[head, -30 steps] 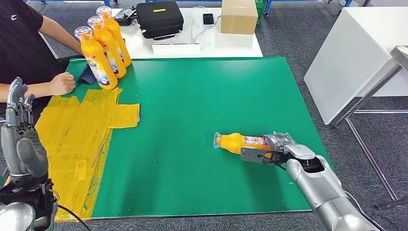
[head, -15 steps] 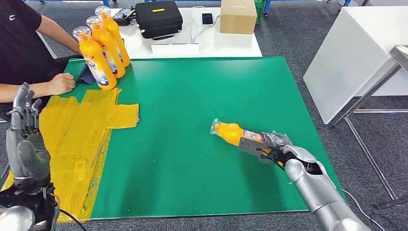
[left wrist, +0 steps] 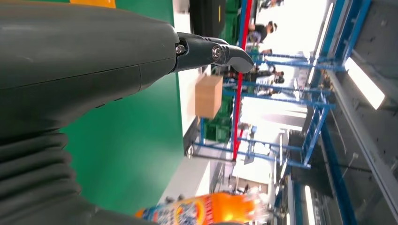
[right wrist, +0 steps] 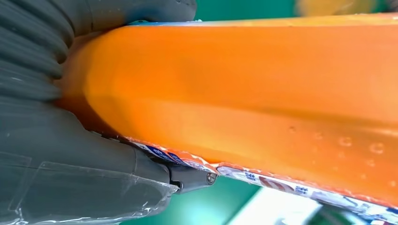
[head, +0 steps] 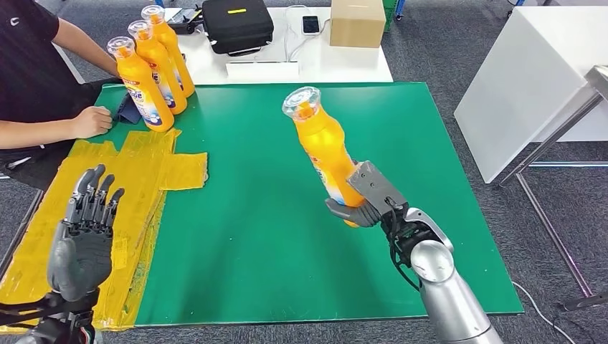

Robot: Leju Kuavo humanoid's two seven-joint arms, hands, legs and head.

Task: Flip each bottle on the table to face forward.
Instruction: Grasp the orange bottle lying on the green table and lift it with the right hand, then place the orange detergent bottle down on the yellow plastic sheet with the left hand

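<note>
Above the green table (head: 272, 215), the right hand (head: 366, 201) is gripping one orange bottle (head: 323, 143) near its base, cap tilted up. Left hand (head: 82, 229) is hovering open, holding nothing. Three bottles (head: 147, 68) are standing at the far-left corner.

Plastic, matt mat, tape, metal and cardboard

The orange plastic bottle (head: 326, 154) is glossy and smooth, with a clear plastic cap (head: 301, 102) and a shiny printed label; small drops sit on its surface in the right wrist view. The green table mat (head: 287, 143) looks matt and even. The yellow tape patch (head: 115, 186) is wrinkled and slightly shiny. The right hand (head: 366, 201) has grey matt plastic, its arm (head: 444, 294) brushed silver metal. The brown cardboard box (head: 356, 23) looks dull.
</note>
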